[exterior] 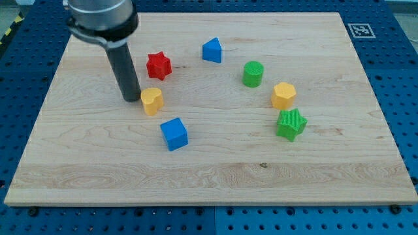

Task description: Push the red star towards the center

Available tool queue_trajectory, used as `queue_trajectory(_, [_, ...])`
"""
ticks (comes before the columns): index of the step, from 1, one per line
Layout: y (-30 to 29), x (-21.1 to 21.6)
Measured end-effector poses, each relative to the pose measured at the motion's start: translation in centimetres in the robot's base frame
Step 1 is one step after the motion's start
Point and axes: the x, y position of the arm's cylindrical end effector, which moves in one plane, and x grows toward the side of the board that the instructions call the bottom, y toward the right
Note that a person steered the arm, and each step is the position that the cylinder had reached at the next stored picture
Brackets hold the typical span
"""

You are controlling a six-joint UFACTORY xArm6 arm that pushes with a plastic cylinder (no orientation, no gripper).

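- Near the view's upper left, my tip (132,98) sits on the wooden board (215,176), just left of the yellow block (151,101), close to it; can't tell if it touches
- No pincer on this rig: just a plain rod, so nothing opens and nothing is held
- red star (158,66) sits up and to the right of my tip, apart from it, well left of board center
- Other blocks: blue triangle-ish block (211,50) right of the star, blue cube (174,134) below the yellow one, green cylinder (253,74), second yellow block (283,95) and green star (290,124) on the right
- Progress, my read: push not started, star far from center
- Left to do: get my tip round to the star's upper-left side, then push it down-right toward center
- Risk: yellow block and blue cube sit near that path, could get clipped
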Motion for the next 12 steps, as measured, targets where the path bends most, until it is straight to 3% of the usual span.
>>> queue_trajectory(1, [-1.2, -4.5])
queue_trajectory(2, [-1.2, -5.3])
queue_trajectory(7, [6.5, -5.3])
queue_trajectory(8, [5.4, -5.6])
queue_trajectory(9, [4.9, -8.1])
queue_trajectory(12, [9.3, -8.6])
